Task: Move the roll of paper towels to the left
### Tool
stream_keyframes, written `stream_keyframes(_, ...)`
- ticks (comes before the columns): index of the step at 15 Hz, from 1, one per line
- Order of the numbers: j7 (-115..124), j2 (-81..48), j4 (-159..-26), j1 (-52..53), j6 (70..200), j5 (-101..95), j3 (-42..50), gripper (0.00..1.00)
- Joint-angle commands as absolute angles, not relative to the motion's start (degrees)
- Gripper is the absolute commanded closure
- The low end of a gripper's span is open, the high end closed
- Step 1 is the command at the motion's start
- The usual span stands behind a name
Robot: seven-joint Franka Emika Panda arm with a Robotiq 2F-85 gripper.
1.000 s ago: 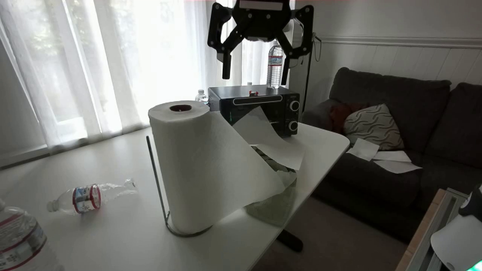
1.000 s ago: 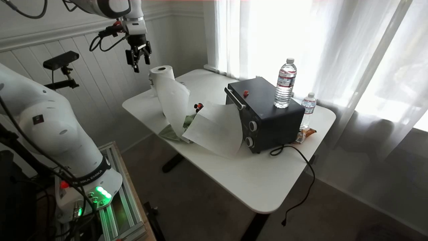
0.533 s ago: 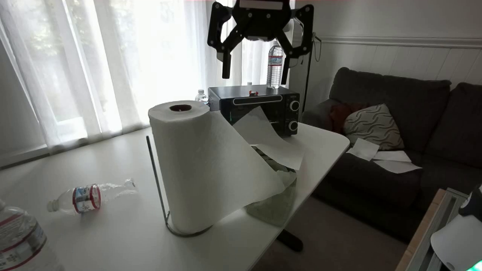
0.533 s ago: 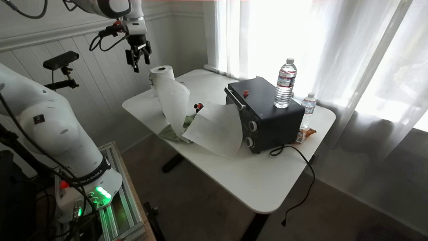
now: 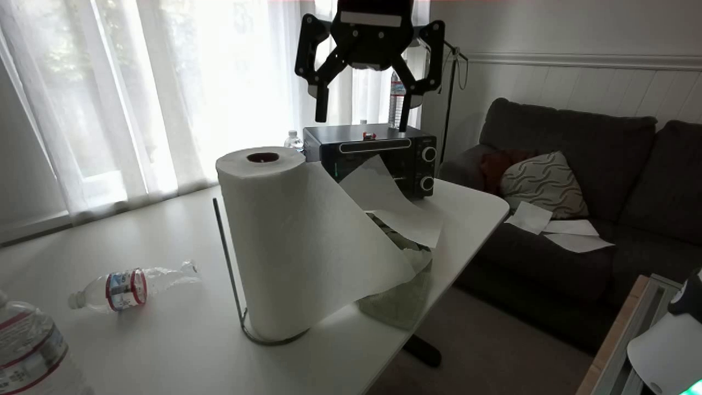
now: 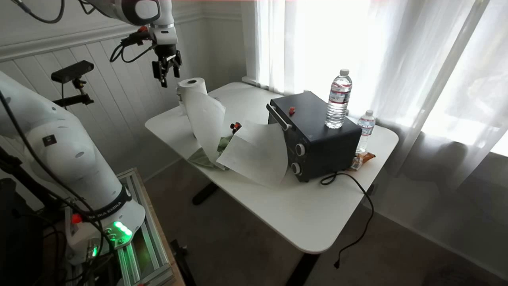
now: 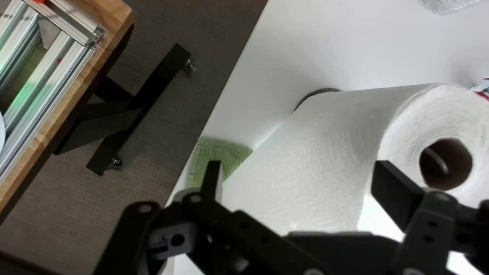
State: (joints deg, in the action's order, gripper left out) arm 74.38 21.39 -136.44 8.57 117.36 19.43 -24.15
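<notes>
The roll of paper towels is white and stands upright on a metal holder on the white table, with a loose sheet pulled out from it. In an exterior view its top shows near the table's far corner. In the wrist view the roll fills the right half, its brown core near the right finger. My gripper is open and empty, above the roll and apart from it. It also shows in an exterior view, up and to the left of the roll. In the wrist view the fingertips are spread wide.
A black toaster oven stands on the table with an upright water bottle on top. A crumpled bottle lies near the roll. A large bottle stands close by. A green cloth lies at the table edge.
My gripper has moved slightly down, and left in an exterior view, since half a second ago. It stays open. The roll has not moved.
</notes>
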Motion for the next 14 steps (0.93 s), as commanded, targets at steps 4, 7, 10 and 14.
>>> stream_keyframes(4,74.72,17.62,-135.86,10.92,121.73,18.46,-22.66,0.00)
stream_keyframes(7,74.92,16.30,-135.74,11.22,123.61,18.04,-22.52,0.00)
stream_keyframes(10,75.05,15.02,-135.69,11.39,125.63,17.05,-22.49,0.00)
stream_keyframes(14,75.26,13.35,-135.49,11.69,128.88,15.50,-22.63,0.00)
